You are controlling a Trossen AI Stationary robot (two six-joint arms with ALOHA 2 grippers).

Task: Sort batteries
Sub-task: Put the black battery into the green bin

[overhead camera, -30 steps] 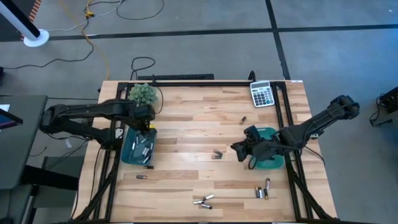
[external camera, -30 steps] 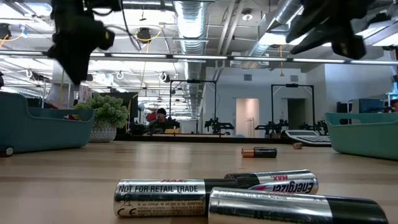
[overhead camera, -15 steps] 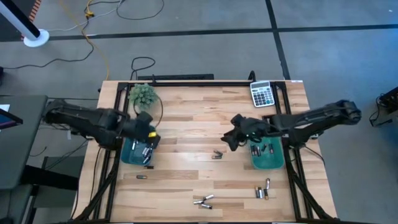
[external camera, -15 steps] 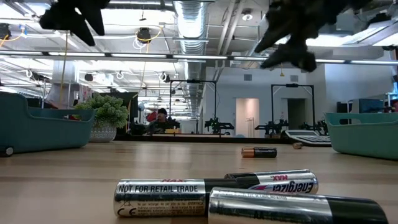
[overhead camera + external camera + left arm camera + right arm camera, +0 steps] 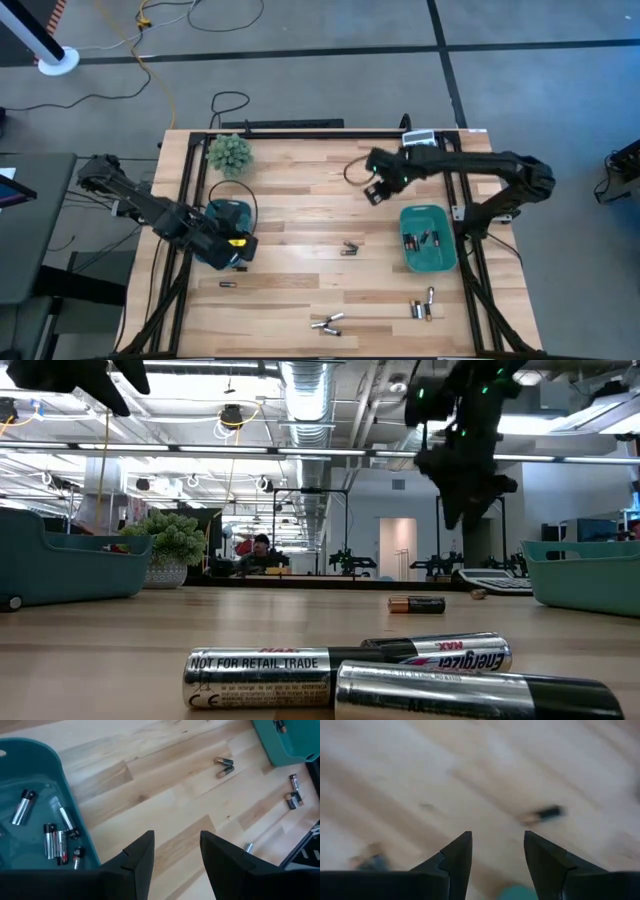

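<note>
Swinging off its teal bin (image 5: 429,240), the right gripper (image 5: 374,192) now hovers, jaws apart and empty, beside the lone battery (image 5: 391,192), while the left gripper (image 5: 232,252), also parted, has cleared its bin (image 5: 30,780).

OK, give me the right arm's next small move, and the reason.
Probably ease the right hand down toward the lone dark battery on the wood just ahead: the hand hangs above the table, open and empty, with that cell not yet sorted.
</note>
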